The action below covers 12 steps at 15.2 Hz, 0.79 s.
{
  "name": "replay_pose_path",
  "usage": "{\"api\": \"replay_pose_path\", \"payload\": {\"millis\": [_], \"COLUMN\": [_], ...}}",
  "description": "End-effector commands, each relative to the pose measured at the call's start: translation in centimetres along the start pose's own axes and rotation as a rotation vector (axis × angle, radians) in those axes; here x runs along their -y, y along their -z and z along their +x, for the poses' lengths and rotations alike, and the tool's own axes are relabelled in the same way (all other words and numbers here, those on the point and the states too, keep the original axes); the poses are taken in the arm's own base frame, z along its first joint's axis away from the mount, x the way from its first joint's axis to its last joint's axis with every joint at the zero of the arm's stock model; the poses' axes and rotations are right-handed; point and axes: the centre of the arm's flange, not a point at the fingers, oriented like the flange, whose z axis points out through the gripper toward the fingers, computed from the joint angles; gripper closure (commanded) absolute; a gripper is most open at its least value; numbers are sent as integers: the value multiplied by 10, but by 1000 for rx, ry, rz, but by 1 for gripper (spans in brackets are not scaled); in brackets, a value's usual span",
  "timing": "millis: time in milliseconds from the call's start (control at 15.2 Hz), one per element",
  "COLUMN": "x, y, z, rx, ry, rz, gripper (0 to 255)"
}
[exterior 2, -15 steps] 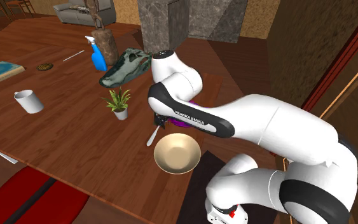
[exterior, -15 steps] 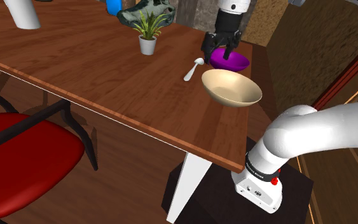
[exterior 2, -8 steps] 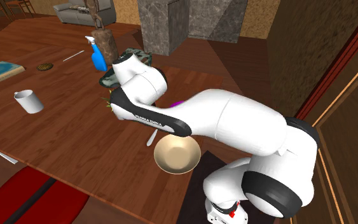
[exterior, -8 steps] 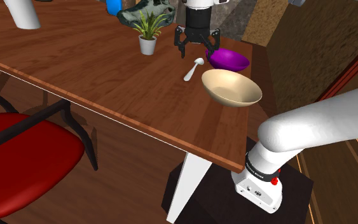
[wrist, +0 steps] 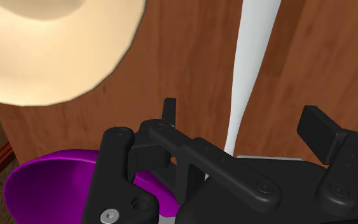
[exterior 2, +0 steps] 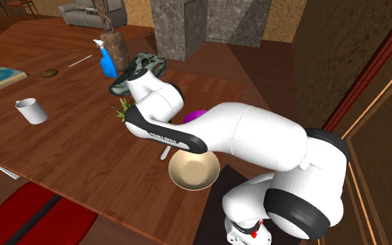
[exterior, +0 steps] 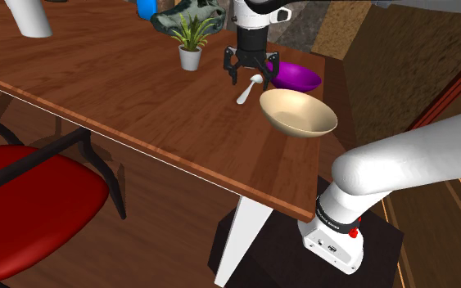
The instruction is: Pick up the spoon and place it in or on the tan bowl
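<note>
A white spoon [exterior: 246, 92] lies on the wooden table [exterior: 122, 90], its bowl end toward the purple bowl [exterior: 296, 78]. The tan bowl [exterior: 298, 112] sits just beside its handle, near the table's end. My black gripper [exterior: 250, 75] hangs open right over the spoon's bowl end, pointing down. In the wrist view the spoon [wrist: 250, 57] runs out from between the fingers [wrist: 320, 130], which stand apart on either side without touching it; the tan bowl [wrist: 50, 44] and purple bowl [wrist: 44, 188] lie off to one side. In the second exterior view my arm hides most of the spoon [exterior 2: 164, 153], above the tan bowl [exterior 2: 194, 169].
A small potted plant [exterior: 190, 41] stands close to the gripper on the shoulder view's left. Farther back are a blue spray bottle [exterior 2: 107, 62], a grey skull-like object [exterior 2: 135, 76] and a white mug [exterior 2: 30, 110]. A red chair [exterior: 32, 192] stands by the table's long edge.
The gripper swung from over the purple bowl to the shoulder view's left, turned, and has come down over the spoon's bowl end. The spoon and bowls have not moved.
</note>
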Motion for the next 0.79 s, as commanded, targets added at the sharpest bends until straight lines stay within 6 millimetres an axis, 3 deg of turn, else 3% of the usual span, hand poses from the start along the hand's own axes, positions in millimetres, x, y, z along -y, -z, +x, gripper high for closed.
{"api": "replay_pose_path", "payload": {"millis": [0, 330, 396, 726], "x": [0, 0, 0, 0], "y": [-2, -1, -1, -1], "z": [0, 0, 0, 0], "rx": [0, 0, 0, 0], "ry": [0, 0, 0, 0], "rz": [0, 0, 0, 0], "gripper": [0, 0, 255, 255]}}
